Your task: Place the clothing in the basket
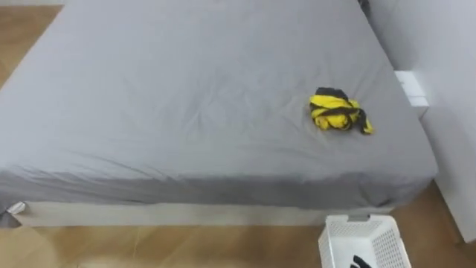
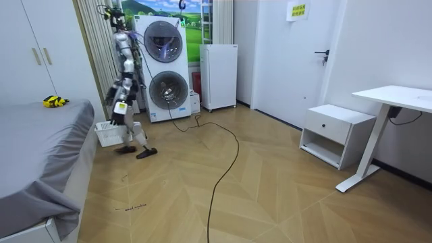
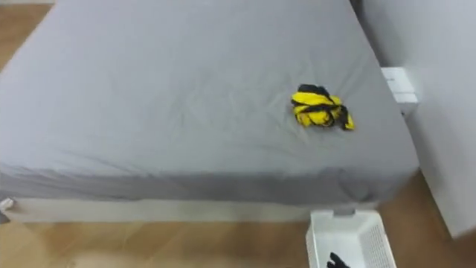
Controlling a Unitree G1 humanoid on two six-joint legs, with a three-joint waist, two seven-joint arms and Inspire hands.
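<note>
A crumpled yellow and black garment (image 1: 336, 111) lies on the grey bed (image 1: 186, 97), near its right edge; in the room view the garment (image 2: 55, 101) sits at the far end of the bed. A white slatted basket (image 1: 364, 240) stands low at the foot of the bed, to my right. A dark bit of my right hand (image 1: 361, 262) shows at the picture's bottom edge over the basket. In the room view I stand at the bed's corner by the basket (image 2: 108, 133), with my left hand (image 2: 120, 109) hanging at hip height.
A white wardrobe wall (image 1: 446, 89) runs close along the bed's right side. Wooden floor lies in front of the bed. Behind me in the room view are stacked washing machines (image 2: 165, 67) and a small white fridge (image 2: 219, 75); a white nightstand (image 2: 335, 133) stands across the room.
</note>
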